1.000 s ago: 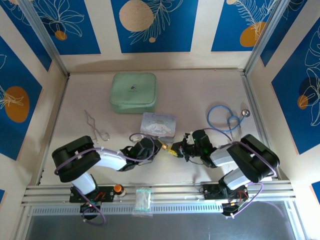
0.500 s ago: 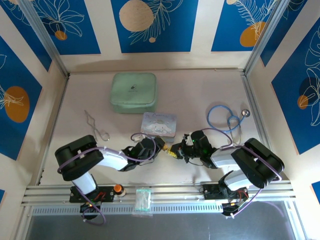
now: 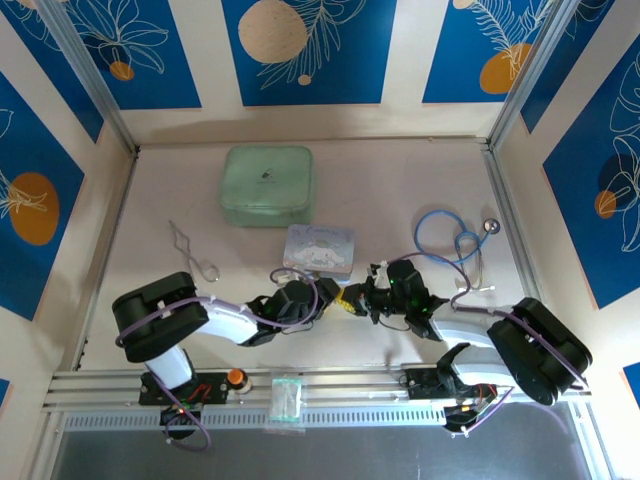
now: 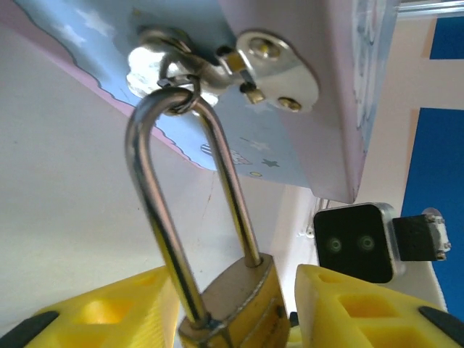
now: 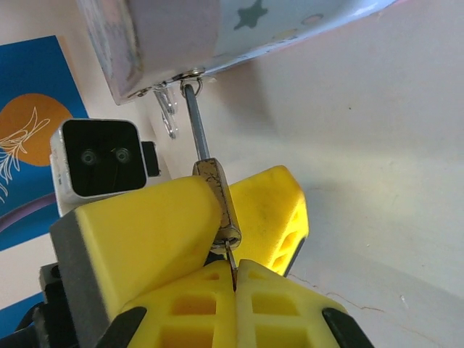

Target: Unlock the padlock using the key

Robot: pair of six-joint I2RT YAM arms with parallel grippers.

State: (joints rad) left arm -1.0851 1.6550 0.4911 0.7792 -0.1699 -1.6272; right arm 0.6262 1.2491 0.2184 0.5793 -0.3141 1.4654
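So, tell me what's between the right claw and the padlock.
Just the key: a thin blade pinched in the right claw, running up to the base of the padlock, as the right wrist view shows.

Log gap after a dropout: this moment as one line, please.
left hand: open beside small brass padlock | right hand: shut on thin silver key at padlock base | silver shackle: through hasp of pale-blue tin
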